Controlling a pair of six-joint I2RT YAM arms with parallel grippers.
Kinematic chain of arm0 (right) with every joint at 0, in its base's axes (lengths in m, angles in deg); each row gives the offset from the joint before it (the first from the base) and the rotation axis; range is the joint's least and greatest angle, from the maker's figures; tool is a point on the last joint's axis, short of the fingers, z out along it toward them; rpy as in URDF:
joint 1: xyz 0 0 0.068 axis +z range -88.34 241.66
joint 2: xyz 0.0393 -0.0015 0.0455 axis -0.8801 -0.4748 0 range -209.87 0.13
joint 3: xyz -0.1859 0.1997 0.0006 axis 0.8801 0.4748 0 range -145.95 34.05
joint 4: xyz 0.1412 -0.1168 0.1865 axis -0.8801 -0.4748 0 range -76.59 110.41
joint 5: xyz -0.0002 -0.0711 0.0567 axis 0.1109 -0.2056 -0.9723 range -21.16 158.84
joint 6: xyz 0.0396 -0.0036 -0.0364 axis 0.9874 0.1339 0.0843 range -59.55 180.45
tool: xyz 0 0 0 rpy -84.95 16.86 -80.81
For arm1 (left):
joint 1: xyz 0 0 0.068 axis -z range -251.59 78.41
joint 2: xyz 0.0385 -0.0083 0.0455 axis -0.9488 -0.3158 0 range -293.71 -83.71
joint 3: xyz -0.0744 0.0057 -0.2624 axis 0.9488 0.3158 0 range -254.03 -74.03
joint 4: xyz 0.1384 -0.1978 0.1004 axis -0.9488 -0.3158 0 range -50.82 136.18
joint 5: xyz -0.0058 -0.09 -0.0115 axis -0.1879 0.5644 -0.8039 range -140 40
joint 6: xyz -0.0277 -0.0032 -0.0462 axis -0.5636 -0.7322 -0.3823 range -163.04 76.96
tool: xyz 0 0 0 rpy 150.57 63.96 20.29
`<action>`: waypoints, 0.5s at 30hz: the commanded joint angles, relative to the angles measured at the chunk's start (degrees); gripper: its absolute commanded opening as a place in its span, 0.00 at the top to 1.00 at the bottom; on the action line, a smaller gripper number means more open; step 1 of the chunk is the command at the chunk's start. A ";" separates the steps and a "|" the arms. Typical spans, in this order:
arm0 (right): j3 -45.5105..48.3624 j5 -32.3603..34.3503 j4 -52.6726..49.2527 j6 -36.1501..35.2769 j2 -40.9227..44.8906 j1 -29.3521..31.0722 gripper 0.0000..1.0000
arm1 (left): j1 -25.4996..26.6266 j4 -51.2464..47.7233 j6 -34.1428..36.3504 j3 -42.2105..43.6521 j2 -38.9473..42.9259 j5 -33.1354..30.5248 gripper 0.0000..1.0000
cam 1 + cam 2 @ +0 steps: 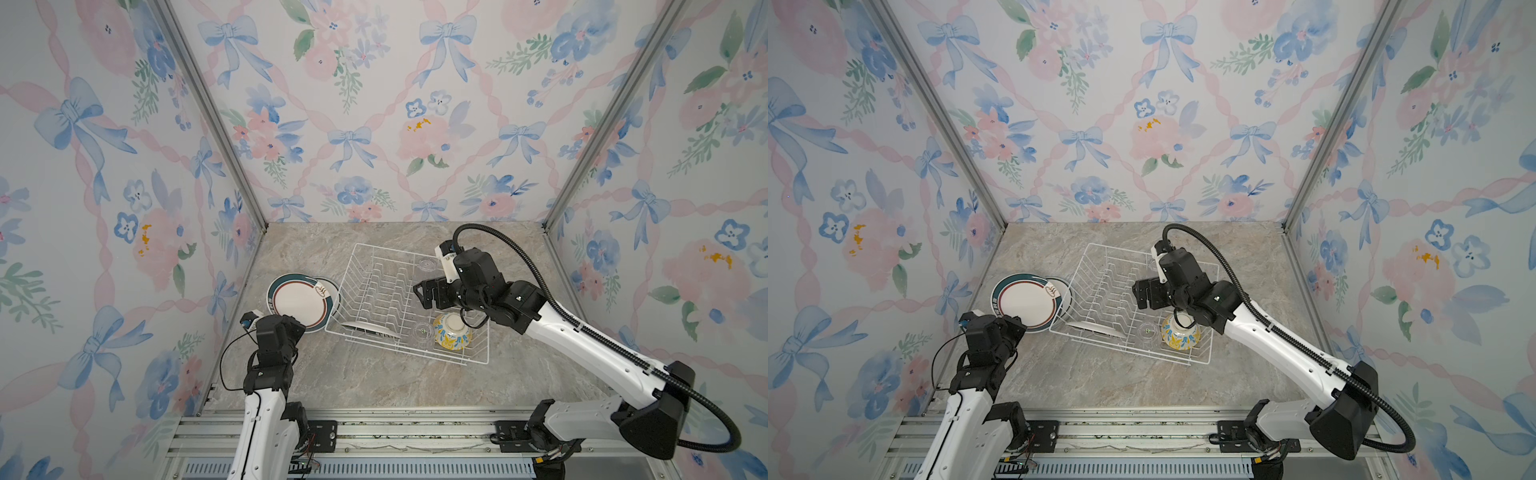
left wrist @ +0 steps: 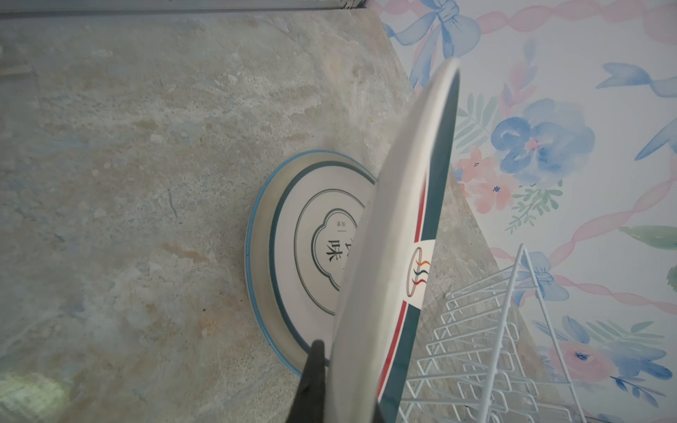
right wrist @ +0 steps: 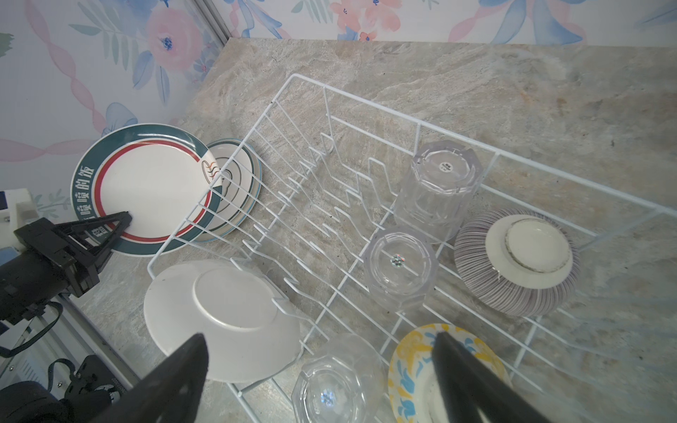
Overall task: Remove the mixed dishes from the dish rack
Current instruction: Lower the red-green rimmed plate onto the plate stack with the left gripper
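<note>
Dish rack (image 3: 417, 123), mid-desk (image 1: 374, 382): holds a white plate (image 3: 227, 315) leaning in the slots, three glass cups (image 3: 399, 265), a purple-striped bowl (image 3: 513, 263) and a yellow-blue bowl (image 1: 451, 336), bowls bottom-up. Green-rimmed plate (image 1: 299, 301): left of the rack, tilted over stacked plates (image 2: 311, 238), its rim pinched in the closed left hand (image 3: 121, 223). Right hand (image 1: 420, 293): wide open, empty, above the rack.

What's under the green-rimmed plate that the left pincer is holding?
A stack of plates flat on the counter, the top one bearing Chinese characters. The green-rimmed plate, tilted in the left pincer, covers part of the stack; its count is unclear.
</note>
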 commanded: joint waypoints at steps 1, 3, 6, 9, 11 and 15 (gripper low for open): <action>-1.13 -0.62 -1.77 1.02 -1.10 1.19 0.03 | -1.34 6.77 1.81 -1.37 -3.27 5.80 1.00; -1.40 -0.63 -2.00 1.10 -1.46 1.46 0.03 | -1.87 8.64 2.17 -1.36 -5.33 7.76 1.00; -1.54 -0.42 -2.22 1.37 -1.83 1.86 0.03 | -2.53 11.09 2.40 -1.41 -8.06 9.88 1.00; -1.66 0.09 -2.49 1.70 -2.06 1.97 0.03 | -3.06 12.33 3.05 -2.06 -10.52 11.23 1.00; -1.65 0.25 -2.63 1.80 -2.26 2.09 0.03 | -3.42 12.80 3.65 -2.64 -12.12 12.02 1.00; -1.90 0.43 -2.85 2.16 -2.84 2.15 0.03 | -4.26 13.41 4.59 -3.23 -14.35 13.00 1.00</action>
